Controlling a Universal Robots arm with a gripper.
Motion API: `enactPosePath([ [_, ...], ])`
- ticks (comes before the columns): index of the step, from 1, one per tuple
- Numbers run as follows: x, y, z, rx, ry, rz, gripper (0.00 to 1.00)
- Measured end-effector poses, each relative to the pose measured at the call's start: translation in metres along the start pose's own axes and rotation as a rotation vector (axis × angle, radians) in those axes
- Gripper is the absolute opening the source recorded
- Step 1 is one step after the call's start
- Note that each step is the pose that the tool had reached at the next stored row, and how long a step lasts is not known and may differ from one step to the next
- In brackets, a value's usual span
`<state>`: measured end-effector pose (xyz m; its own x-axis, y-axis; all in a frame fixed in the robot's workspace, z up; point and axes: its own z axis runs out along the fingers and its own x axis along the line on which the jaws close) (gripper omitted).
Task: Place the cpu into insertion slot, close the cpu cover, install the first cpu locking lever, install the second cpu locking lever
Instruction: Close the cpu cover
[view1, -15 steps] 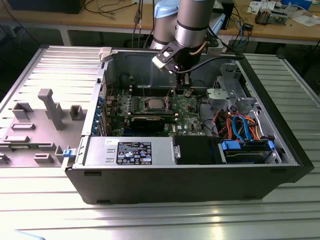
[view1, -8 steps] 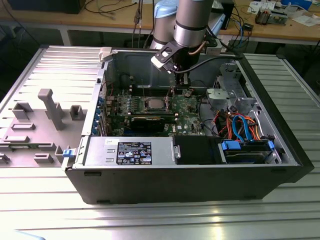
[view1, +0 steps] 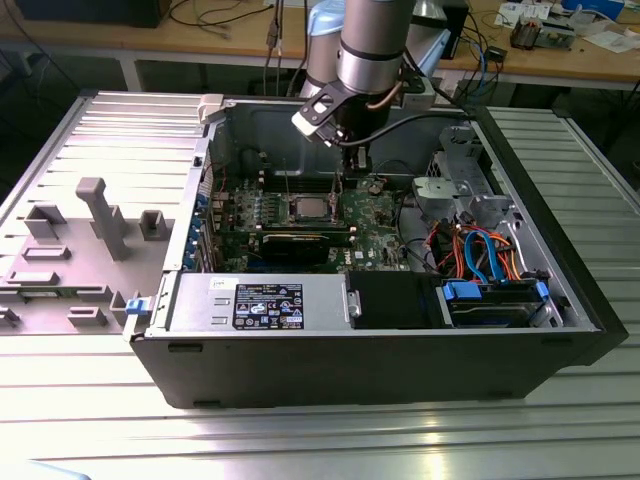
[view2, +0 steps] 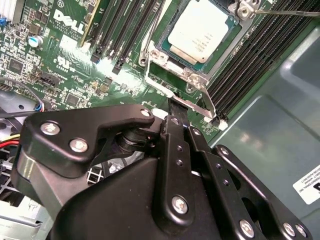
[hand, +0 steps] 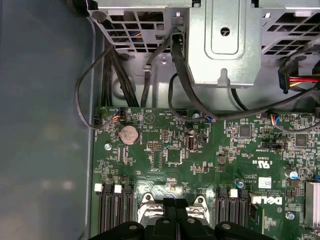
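The cpu (view2: 200, 27), a silver square chip, lies flat in the insertion slot on the green board; it is also visible in the exterior view as the cpu (view1: 308, 208). The slot's contact field is hidden under it. The cpu cover (view2: 192, 76) stands open as a raised metal frame beside the chip. A thin locking lever (view2: 285, 11) crosses the slot's far corner, and another rod (view2: 204, 97) runs along the slot's side. My gripper (view2: 176, 107) hovers just off the frame's near edge with its black fingers together and nothing visible between them. It also appears in the exterior view (view1: 354, 170) and in the first wrist view (hand: 175, 212).
Black memory slots (view2: 250, 55) flank the socket on both sides. A long black graphics card (view1: 300, 243) lies in front of it. A metal drive cage (hand: 225, 40) and black cables (hand: 125, 75) sit beyond the board. The grey case wall (view2: 280, 115) is close by.
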<state>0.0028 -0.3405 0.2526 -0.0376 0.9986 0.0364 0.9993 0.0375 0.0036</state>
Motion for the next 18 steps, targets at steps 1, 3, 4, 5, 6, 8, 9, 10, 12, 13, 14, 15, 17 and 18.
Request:
enactPosePath([
  [1,0.0002,-0.0042,0.0,0.0,-0.0001,0.0,0.11],
  [3,0.0005,-0.0135,0.0005,0.0,-0.0001,0.0,0.11],
  [4,0.0005,-0.014,0.0006,0.0,-0.0001,0.0,0.11],
  [5,0.0005,-0.0145,0.0006,0.0,0.0,0.0,0.11],
  [6,0.0005,-0.0147,0.0006,0.0,0.0,0.0,0.11],
  [8,0.0005,-0.0148,0.0006,0.0001,-0.0001,0.0,0.11],
  [9,0.0005,-0.0148,0.0006,0.0,0.0,0.0,0.11],
  [10,0.0005,-0.0148,0.0006,0.0,-0.0001,0.0,0.11],
  [12,0.0005,-0.015,0.0006,0.0,0.0,0.0,0.11],
  [13,0.0006,-0.0155,0.0007,0.0,0.0,0.0,0.11],
  [14,0.0006,-0.0174,0.0011,-0.0001,0.0002,0.0,0.11],
  [15,0.0007,-0.0216,0.0014,0.0001,0.0,0.0,0.11],
  [17,0.0009,-0.0253,0.0019,0.0,0.0001,0.0,0.11],
  [18,0.0009,-0.0269,0.0023,0.0,0.0,0.0,0.11],
])
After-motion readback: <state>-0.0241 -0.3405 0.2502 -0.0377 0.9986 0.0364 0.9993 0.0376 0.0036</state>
